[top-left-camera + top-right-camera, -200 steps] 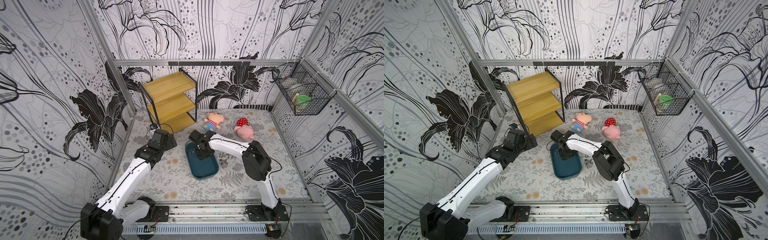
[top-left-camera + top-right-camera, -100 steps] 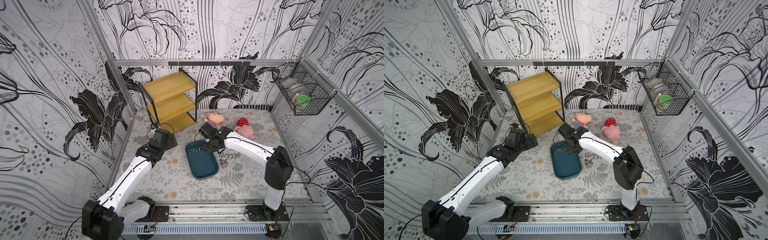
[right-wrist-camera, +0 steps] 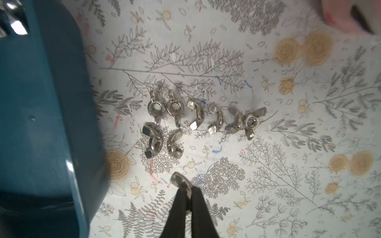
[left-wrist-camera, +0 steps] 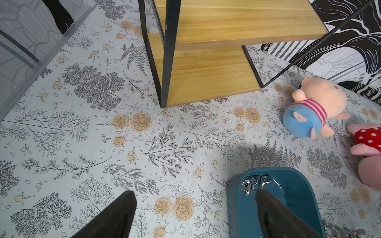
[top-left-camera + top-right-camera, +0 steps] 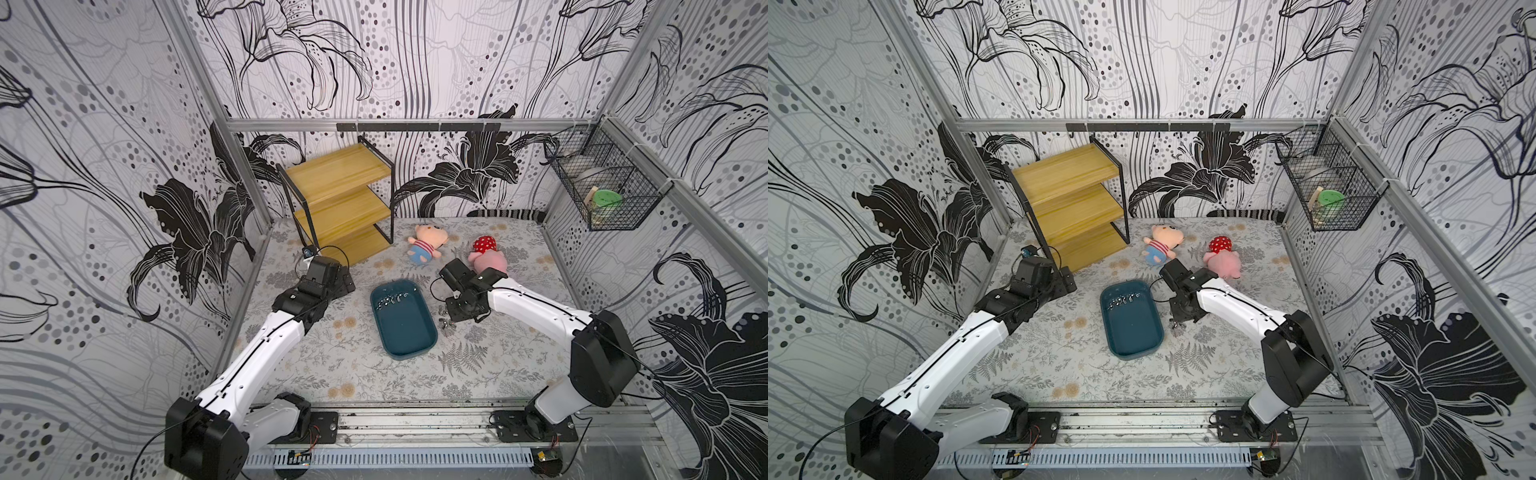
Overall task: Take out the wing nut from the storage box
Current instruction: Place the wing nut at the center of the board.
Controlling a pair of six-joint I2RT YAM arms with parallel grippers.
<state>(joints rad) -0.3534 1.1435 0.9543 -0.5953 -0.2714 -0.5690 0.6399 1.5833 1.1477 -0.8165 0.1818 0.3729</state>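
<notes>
The box (image 5: 409, 336) is set lengthwise at mid-table (image 5: 353, 374), where either arm can reach it. At its 3 o'clock in both top views, just beside the rim, the right claw (image 3: 186, 188) is held low over the table. It is pressed together on one wing nut (image 3: 179, 181), which is pinched by a wing at the very fingertips. The task's thing is thus outside the box, clear of its wall and off the table surface.

A heap (image 3: 195, 121) of loose nuts is seen on the table just ahead of the fingertips, near the held one but apart from it. The low hold beside this heap is judged to be for setting the nut down with the others, so that little bounce or roll is risked when the grip is let go.

More nuts (image 5: 390, 300) are gathered at the box's 12 o'clock end.

At the box's 10 o'clock the left claw (image 4: 193, 194) is held spread and empty above the table. One finger is seen in front of the box's corner in the left wrist view. It is judged to be parked there so that the right arm's path is left free.

Farther off, two toys (image 5: 426, 247) lie at 1 o'clock and the shelf (image 5: 340, 195) stands at 11 o'clock, neither being involved.
</notes>
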